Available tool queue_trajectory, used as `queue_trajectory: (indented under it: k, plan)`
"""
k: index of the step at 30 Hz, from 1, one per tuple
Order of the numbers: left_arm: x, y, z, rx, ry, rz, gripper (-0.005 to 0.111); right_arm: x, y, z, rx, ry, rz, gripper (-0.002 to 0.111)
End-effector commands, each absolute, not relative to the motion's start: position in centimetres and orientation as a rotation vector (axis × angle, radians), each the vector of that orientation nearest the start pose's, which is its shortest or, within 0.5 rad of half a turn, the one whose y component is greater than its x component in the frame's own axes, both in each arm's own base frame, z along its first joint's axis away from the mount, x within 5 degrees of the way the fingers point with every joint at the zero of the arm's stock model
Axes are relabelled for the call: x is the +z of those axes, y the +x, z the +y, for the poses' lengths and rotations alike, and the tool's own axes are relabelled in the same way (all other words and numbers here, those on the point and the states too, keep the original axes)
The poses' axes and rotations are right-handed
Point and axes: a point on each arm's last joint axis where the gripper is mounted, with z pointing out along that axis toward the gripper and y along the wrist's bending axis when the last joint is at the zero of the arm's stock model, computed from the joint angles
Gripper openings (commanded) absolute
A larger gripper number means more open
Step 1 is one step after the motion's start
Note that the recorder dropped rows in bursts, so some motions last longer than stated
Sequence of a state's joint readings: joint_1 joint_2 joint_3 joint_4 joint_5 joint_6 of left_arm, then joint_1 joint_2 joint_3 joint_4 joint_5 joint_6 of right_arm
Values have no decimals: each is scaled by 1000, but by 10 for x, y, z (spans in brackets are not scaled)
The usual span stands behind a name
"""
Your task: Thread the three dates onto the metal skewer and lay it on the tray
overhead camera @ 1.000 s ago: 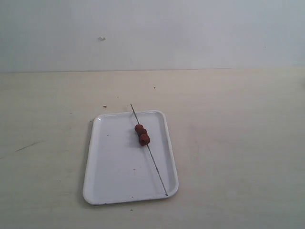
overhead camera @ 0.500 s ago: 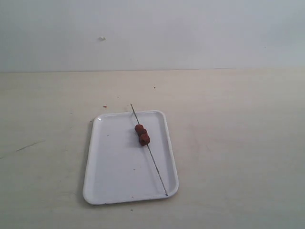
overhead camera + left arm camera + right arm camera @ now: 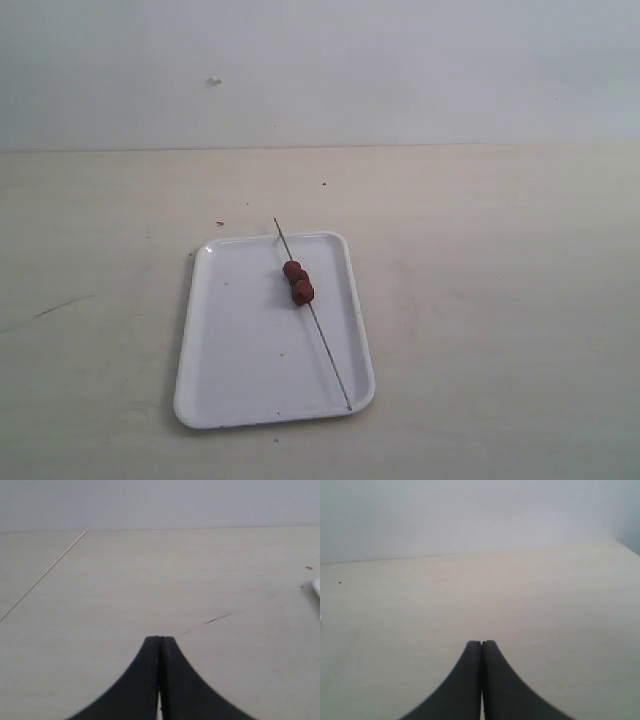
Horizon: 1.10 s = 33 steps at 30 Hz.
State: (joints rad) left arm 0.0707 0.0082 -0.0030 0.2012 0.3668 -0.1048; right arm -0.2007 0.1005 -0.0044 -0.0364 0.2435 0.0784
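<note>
Step in hand: looks like the wrap-up, imo. The 3 dates (image 3: 298,282) are sitting threaded on the skewer (image 3: 328,355), and the skewer is lying diagonally across the right half of the tray (image 3: 240,350). Its far tip is poking out past the far rim and its near tip is resting by the near right corner. The dates are bunching up, touching each other, on the far part of the rod. The cluster's too tight to separate all 3 cleanly.

The left gripper (image 3: 160,639) is showing its jaws pressed together w/ nothing btwn them, hanging over bare table (image 3: 500,300). The right gripper (image 3: 481,642) is doing the same, also pinching nothing. Neither arm is showing in the exterior view, so both are sitting well apart from the tray.

Next move prob. is calling for nothing beyond keeping clear. A nudge could set the rod rolling, since it's bridging the rim.

Materials: tray is looking glossy white, plastic-like, w/ rounded corners and a low rim. Skewer is reading as thin dark wire. Dates are looking wrinkled, reddish-brown and roundish. Table is looking matte, pale, lightly scuffed.
</note>
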Motion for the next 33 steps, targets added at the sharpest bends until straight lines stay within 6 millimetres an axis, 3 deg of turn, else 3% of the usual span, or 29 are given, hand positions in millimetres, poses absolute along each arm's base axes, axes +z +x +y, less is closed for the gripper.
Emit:
queue_trajectory:
  k: [1,33]
  plan:
    - [180,53,11,176,-39,1858,0,186,60,-14,-129,227,1802,0]
    - [180,53,11,176,-39,1858,0,186,60,-13,-97,252,1798,0]
